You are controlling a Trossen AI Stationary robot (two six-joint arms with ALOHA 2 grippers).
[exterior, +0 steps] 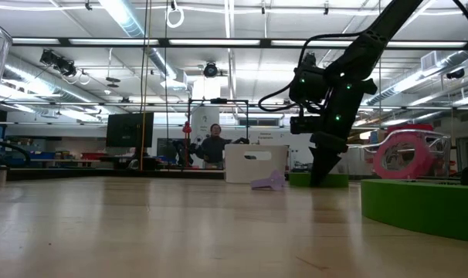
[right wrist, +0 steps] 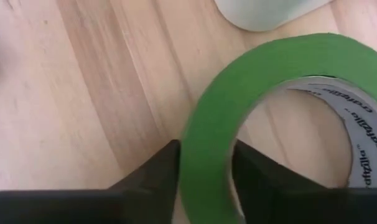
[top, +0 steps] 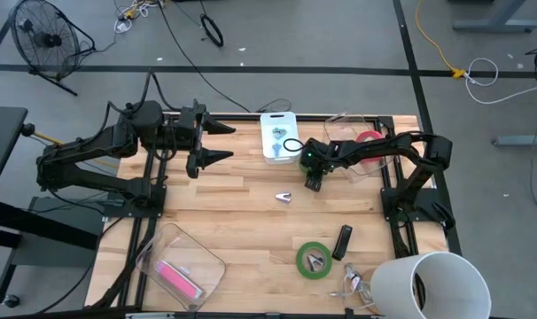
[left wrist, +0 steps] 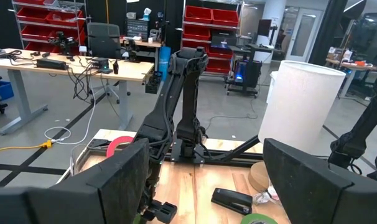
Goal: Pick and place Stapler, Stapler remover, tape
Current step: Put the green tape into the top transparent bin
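Green tape ring between the right gripper's fingers

The right gripper (right wrist: 204, 165) stands down on the wooden table (right wrist: 83, 93), its two dark fingers pinching the rim of the flat, round green tape (right wrist: 263, 68). The left gripper (top: 217, 144) hangs open, far off.

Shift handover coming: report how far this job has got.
Looks done: red tape roll sits in the clear bin. In hand: right hand grips a green tape roll by its wall beside the white tray. Left: black stapler and second green roll lie on the table; left hand waits open.
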